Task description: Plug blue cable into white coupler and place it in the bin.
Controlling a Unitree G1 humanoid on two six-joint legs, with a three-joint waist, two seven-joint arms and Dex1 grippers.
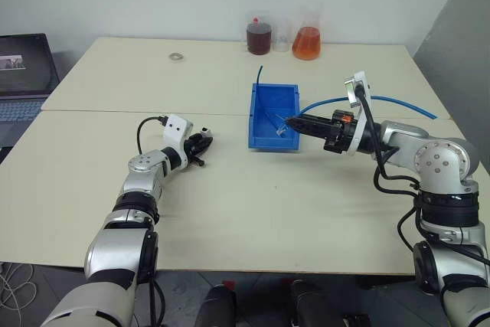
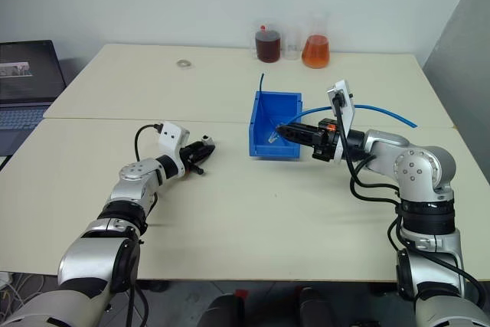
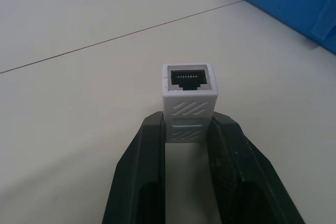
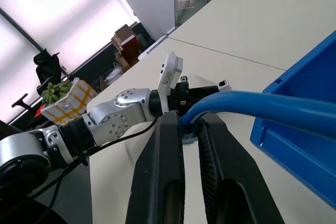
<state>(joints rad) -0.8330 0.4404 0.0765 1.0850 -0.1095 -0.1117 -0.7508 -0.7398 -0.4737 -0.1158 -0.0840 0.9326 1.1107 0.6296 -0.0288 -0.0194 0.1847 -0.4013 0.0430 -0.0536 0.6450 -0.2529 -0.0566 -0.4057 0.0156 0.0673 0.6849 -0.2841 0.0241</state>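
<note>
Logging what I see from the remote station, item by item.

Left end effector [image 3: 189,129]: low over the counter [image 1: 253,197], well to the left of the bin, fingers closed on the white coupler [image 3: 188,98]. The coupler stands out past the fingertips, its dark socket facing up towards the wrist camera; I can see the row of contacts inside it.

Right end effector [image 4: 190,127]: held just above the near right part of the bin [image 1: 272,116], pointing left. Its fingers are pinched together on the blue cable [image 4: 262,106] near its end. From the grip the cable arcs back to the right over the counter [image 1: 398,101]. I can make out the plug itself.

Bin: bright blue, on the counter right of centre, with a thin dark cable [image 1: 259,76] sticking up at its far left corner.

Other stock: two flasks at the far edge, one dark red [image 1: 259,36], one orange [image 1: 306,42]; a small ring [image 1: 177,57] far left; a laptop [image 1: 27,67] off the counter's left side.
</note>
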